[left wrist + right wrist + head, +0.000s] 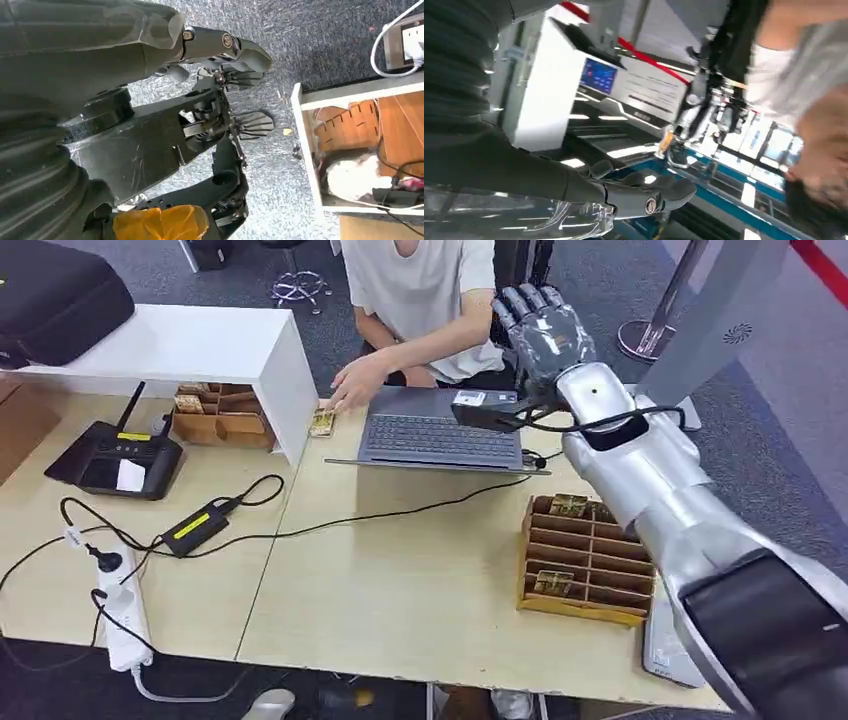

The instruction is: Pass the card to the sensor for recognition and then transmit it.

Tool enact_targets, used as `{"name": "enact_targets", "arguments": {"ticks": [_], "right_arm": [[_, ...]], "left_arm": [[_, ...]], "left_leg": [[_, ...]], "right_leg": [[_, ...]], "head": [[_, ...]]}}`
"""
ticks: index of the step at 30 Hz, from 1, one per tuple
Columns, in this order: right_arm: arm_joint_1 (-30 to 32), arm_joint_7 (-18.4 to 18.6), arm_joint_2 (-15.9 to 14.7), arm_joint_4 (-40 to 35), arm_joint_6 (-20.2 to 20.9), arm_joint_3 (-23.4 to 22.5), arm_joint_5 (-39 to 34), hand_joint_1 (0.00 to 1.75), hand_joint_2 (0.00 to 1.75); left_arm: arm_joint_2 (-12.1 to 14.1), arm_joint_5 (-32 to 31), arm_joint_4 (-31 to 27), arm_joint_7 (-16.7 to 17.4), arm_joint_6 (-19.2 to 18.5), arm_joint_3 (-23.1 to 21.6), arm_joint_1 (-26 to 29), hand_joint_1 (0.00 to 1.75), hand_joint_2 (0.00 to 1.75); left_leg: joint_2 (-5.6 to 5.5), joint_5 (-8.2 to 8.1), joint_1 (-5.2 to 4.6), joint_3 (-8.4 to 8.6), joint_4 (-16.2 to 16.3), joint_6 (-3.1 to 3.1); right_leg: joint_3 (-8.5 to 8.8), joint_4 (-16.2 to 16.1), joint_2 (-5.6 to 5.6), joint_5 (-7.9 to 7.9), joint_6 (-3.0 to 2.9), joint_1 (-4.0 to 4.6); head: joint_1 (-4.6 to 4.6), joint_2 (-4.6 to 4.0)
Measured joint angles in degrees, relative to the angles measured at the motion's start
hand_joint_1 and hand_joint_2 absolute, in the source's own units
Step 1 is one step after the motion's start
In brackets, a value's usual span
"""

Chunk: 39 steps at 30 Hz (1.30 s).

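Right hand (543,328) reaching toward person (425,280), fingers spread, holding nothing.
Card (322,422) lying centre-left under person's hand (357,383), well left of the right hand.

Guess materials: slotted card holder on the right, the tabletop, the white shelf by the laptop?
Slotted card holder: looks like thin laser-cut wood or stiff board, matte brown, with darker cut edges on the dividers. Tabletop: likely laminate with a pale wood-grain look, smooth, slight sheen, a seam between two panels. White shelf: probably painted or laminated board, flat matte white, with square edges.
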Motion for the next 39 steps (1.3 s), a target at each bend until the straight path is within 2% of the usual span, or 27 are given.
{"name": "enact_targets", "arguments": {"ticks": [6, 9, 15, 19, 25, 35, 39], "right_arm": [[-0.1, 0.6, -8.6, 4.1, -1.2, 0.0, 1.4, 0.0, 1.75], [-0.1, 0.9, -10.2, 5.1, -0.9, 0.0, 1.9, 0.0, 1.75], [0.0, 2.1, -14.5, 6.2, -0.5, 0.0, 3.5, 0.0, 1.75], [0.0, 2.8, -16.1, 6.8, 0.1, 0.0, 4.2, 0.0, 1.75], [0.6, 6.0, -20.1, 8.4, 5.7, 0.0, 8.2, 0.0, 1.75], [5.0, 12.6, -28.0, 11.1, 20.4, 0.1, 11.6, 0.0, 1.75], [8.4, 13.6, -31.7, 11.9, 21.9, 0.1, 10.8, 0.0, 1.75]], "left_arm": [[1.7, 0.7, 0.0, -0.2, -0.8, 0.0, 0.0, 0.0, 1.75], [2.0, 0.8, 0.0, -0.2, -0.8, 0.0, -0.1, 0.0, 1.75], [2.6, 1.1, 0.0, -0.2, -1.2, 0.0, 0.0, 0.0, 1.75], [3.0, 1.2, 0.0, -0.2, -1.3, 0.0, 0.0, 0.0, 1.75], [3.6, 1.3, 0.0, -0.2, -2.1, 0.0, 0.2, 0.0, 1.75], [4.4, 1.3, 0.0, -0.2, -2.6, 0.0, 0.6, 0.0, 1.75], [4.7, 1.4, 0.0, -0.7, -3.0, 0.0, 1.1, 0.0, 1.75]], "left_leg": [[0.01, -0.02, -0.04, 0.02, 0.0, 0.03], [0.27, -0.04, -0.07, 0.14, 0.0, 0.04], [0.04, 0.0, -0.01, 0.1, 0.0, -0.01], [0.21, -0.01, -0.03, 0.14, 0.0, -0.01], [-0.08, 0.01, -0.02, 0.1, 0.0, 0.01], [-0.06, -0.03, -0.05, 0.1, 0.0, 0.04], [-0.06, -0.04, -0.05, 0.1, 0.0, 0.04]], "right_leg": [[0.09, 0.0, 0.02, 0.01, 0.03, -0.09], [0.06, 0.0, 0.29, 0.05, 0.04, -0.1], [0.09, 0.0, 0.04, 0.04, 0.03, -0.03], [0.07, 0.0, 0.23, 0.05, 0.02, -0.04], [0.11, 0.0, -0.09, 0.04, 0.03, -0.03], [0.12, -0.1, -0.07, 0.04, 0.05, -0.06], [0.14, -0.1, -0.07, 0.03, 0.05, -0.05]], "head": [[0.0, 0.0], [-0.04, 0.0], [-0.02, 0.0], [-0.02, 0.0], [-0.02, 0.0], [-0.04, 0.0], [-0.04, 0.0]]}}
